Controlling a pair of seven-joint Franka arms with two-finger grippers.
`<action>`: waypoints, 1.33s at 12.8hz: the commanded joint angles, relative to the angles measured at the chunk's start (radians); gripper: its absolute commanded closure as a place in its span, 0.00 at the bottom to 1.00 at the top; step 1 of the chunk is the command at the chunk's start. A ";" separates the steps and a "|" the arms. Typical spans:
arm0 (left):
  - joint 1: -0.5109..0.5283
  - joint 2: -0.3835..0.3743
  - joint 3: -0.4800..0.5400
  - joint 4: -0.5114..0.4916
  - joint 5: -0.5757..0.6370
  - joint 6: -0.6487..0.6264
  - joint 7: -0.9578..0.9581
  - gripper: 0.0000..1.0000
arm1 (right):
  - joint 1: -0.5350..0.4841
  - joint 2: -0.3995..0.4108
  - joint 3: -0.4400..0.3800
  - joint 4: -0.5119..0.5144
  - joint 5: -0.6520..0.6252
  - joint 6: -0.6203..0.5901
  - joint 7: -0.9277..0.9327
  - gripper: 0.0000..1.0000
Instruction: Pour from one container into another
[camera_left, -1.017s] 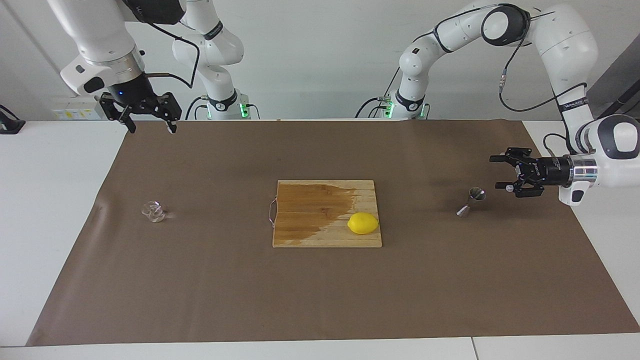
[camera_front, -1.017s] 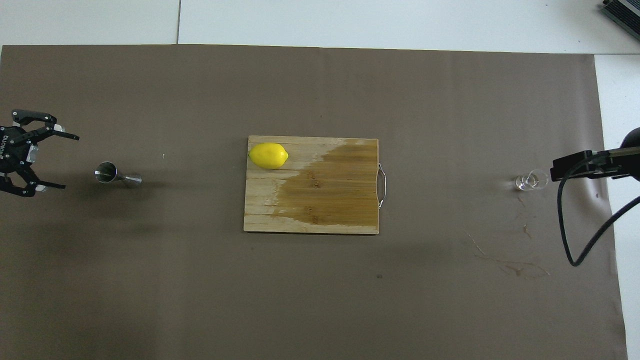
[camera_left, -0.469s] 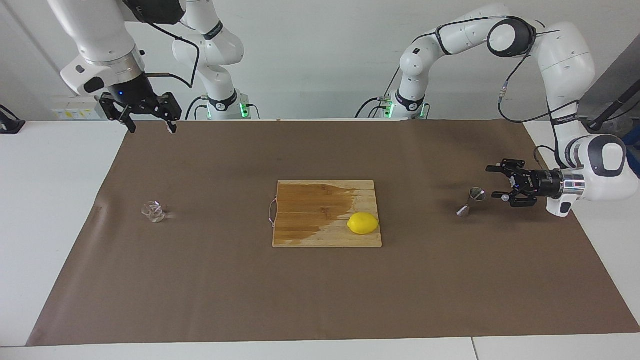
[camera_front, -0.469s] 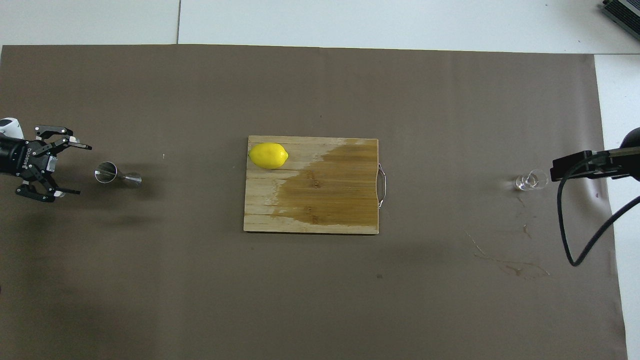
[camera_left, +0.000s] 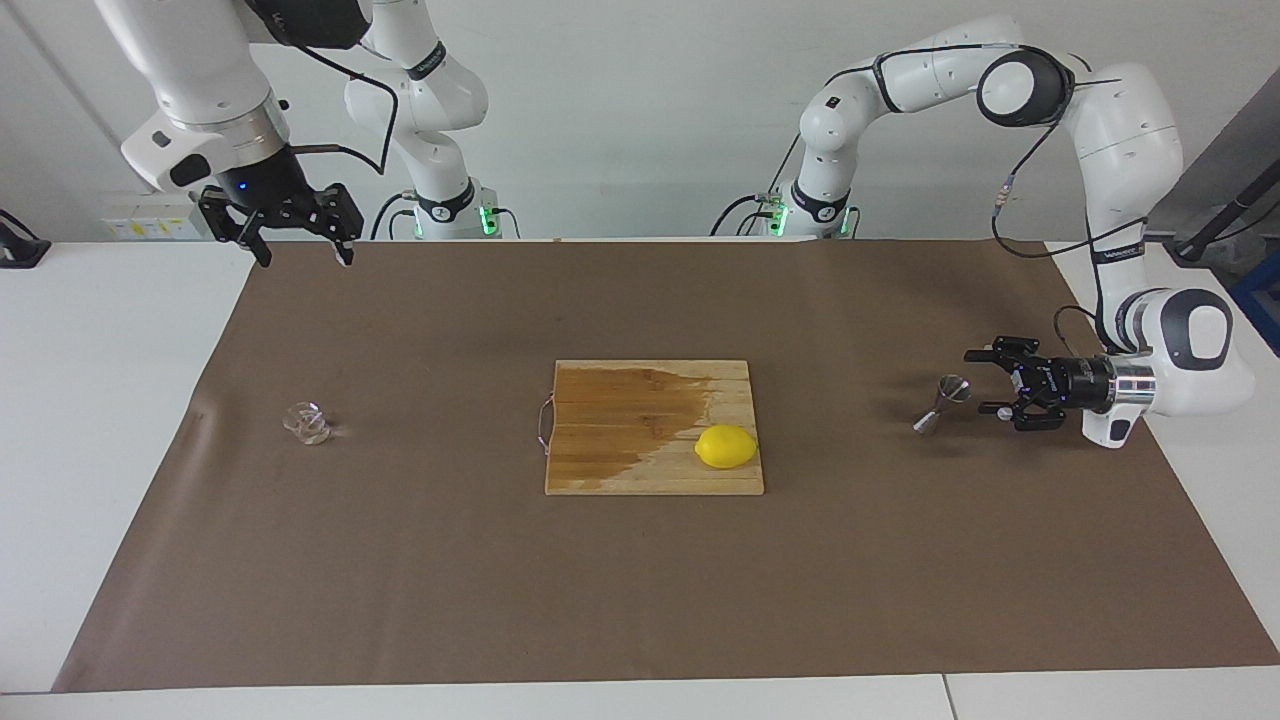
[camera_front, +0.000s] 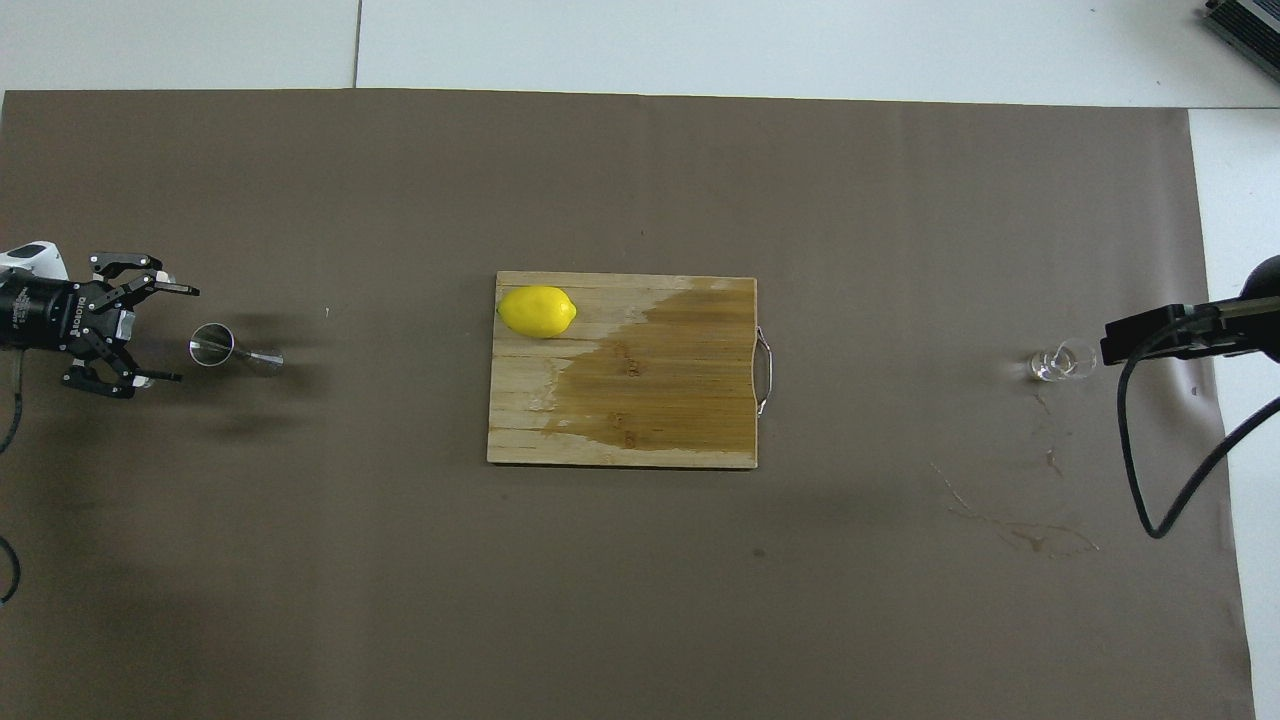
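Left gripper (camera_left: 987, 382) lower, closer, now just beside steel jigger (camera_left: 943, 403) at left arm's end, fingers spread, empty: grasp imminent; right gripper (camera_left: 297, 245) waits high, spread, empty; glass cup (camera_left: 306, 423) untouched at right arm's end

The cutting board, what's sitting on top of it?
A lemon lies on the cutting board by one corner, beside a dark wet patch. What is under the lemon is hidden.

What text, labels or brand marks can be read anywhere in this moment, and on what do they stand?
"ROBOTIQ": white lettering on the body of the left gripper, overhead view; small, only just legible.
Lettering on the left arm's forearm, facing view: too small to read.
Yellow-marked labels on the wall fixture by the right arm's end: too small to read.
Nothing legible elsewhere.
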 joint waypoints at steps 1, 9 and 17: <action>0.002 0.027 -0.011 0.018 -0.005 0.035 0.005 0.00 | -0.012 0.001 0.004 0.008 0.011 -0.018 -0.031 0.00; 0.003 0.041 -0.007 -0.013 0.000 0.054 0.010 0.00 | -0.013 0.001 0.004 0.008 0.011 -0.018 -0.031 0.00; -0.003 0.041 -0.006 -0.049 0.006 0.067 0.054 0.00 | -0.013 0.003 0.004 0.008 0.011 -0.018 -0.033 0.00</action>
